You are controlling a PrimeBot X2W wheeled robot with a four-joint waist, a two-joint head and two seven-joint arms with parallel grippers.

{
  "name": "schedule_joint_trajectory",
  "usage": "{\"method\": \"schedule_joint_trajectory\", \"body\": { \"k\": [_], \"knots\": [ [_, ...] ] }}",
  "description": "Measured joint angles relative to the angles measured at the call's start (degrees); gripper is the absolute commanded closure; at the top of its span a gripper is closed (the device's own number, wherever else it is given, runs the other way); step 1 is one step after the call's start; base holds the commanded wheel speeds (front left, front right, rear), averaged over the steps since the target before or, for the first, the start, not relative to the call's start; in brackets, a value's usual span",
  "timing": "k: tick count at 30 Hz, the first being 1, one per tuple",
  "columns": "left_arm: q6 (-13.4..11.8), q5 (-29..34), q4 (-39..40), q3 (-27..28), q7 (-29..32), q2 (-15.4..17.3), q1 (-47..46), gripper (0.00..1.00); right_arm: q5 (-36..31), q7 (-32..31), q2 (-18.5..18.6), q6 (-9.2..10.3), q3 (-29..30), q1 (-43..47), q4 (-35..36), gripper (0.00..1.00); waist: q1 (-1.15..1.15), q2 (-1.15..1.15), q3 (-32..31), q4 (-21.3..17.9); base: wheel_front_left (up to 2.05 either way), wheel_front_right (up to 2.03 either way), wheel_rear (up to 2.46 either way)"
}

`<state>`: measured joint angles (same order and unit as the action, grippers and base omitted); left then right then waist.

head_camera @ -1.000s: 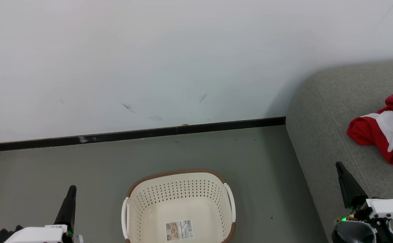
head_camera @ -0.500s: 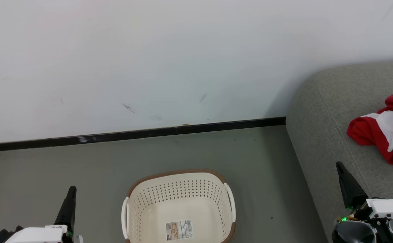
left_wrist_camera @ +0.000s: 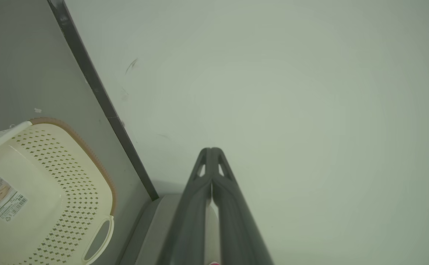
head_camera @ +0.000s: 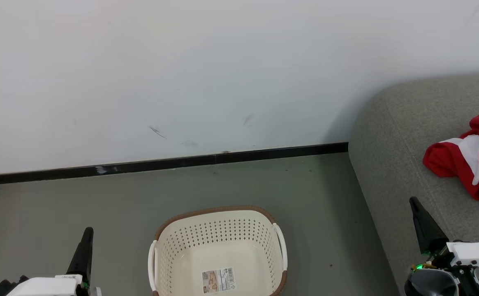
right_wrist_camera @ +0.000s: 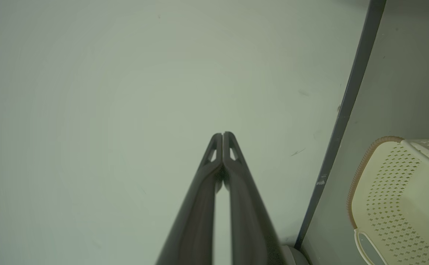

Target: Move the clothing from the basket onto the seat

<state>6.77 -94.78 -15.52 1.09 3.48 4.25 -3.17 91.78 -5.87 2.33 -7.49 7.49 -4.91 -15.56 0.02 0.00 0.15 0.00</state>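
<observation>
My left gripper (head_camera: 87, 231) and right gripper (head_camera: 413, 202) are pinched fully closed, holding nothing. The laundry basket (head_camera: 214, 210) stands empty on the floor. The red-and-white clothing (head_camera: 471, 158) lies crumpled on the grey sofa (head_camera: 391, 135). It looks soft, light and limp, so I'd pinch 1 raised fold.

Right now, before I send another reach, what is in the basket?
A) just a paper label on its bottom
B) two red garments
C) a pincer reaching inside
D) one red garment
A: the basket shows a bare cream interior with just the paper label on its bottom, while the clothing lies on the grey seat.
</observation>
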Motion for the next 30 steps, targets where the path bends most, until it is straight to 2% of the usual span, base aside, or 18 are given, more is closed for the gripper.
{"method": "schedule_joint_trajectory", "body": {
  "k": [30],
  "knots": [
    [0.01,0.00,-0.24,0.12,0.00,-0.10,-0.21,1.00,0.00,0.00,-0.01,0.00,0.07,0.00,0.00,1.00,-0.01,0.00,0.00,0.00,0.00,0.00,0.00]
  ]
}}
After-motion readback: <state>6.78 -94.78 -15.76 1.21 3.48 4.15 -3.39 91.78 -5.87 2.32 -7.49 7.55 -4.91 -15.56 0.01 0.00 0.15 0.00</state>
